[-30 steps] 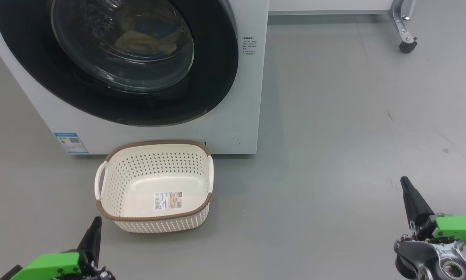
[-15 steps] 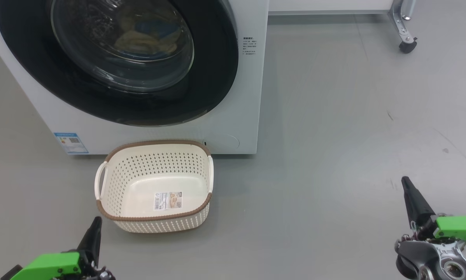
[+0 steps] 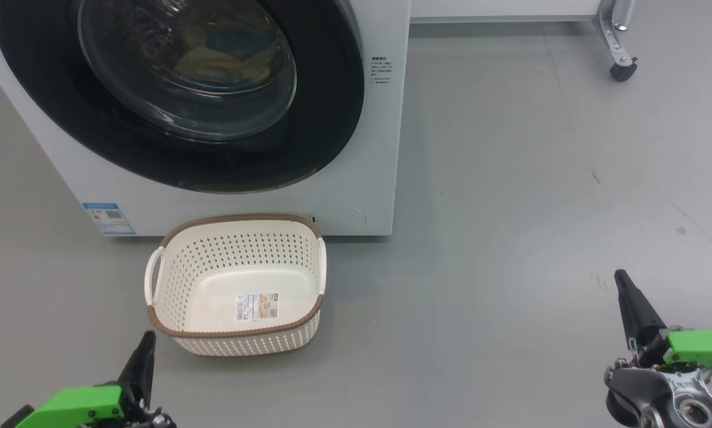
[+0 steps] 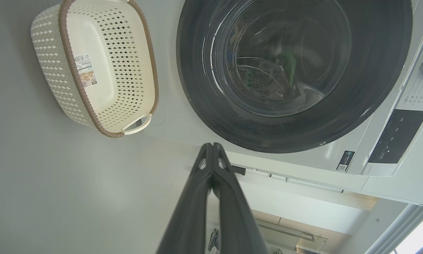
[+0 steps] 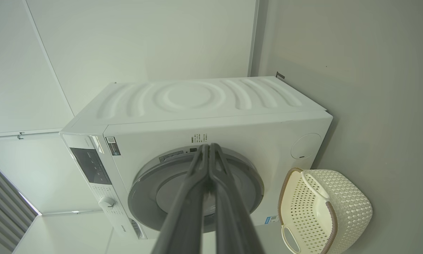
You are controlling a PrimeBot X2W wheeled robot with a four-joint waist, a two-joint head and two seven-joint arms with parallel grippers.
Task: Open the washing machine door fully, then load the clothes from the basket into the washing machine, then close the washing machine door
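Sitting shut against the washing machine (image 3: pixel 380 148), the washing machine door (image 3: pixel 332 89) is showing you the clothes (image 3: pixel 225 56) lying inside behind its glass (image 3: pixel 172 113), pale yellow with a patch of blue. The basket (image 3: pixel 237 219) is standing empty on the floor (image 3: pixel 510 238) just in front of the machine, below the door, its label (image 3: pixel 256 307) facing up. Your left hand (image 3: pixel 147 345) is hovering higher than the basket and back from it, and your right hand (image 3: pixel 622 282) is hovering well apart to the right over the floor, both clenched tight and grasping nothing.
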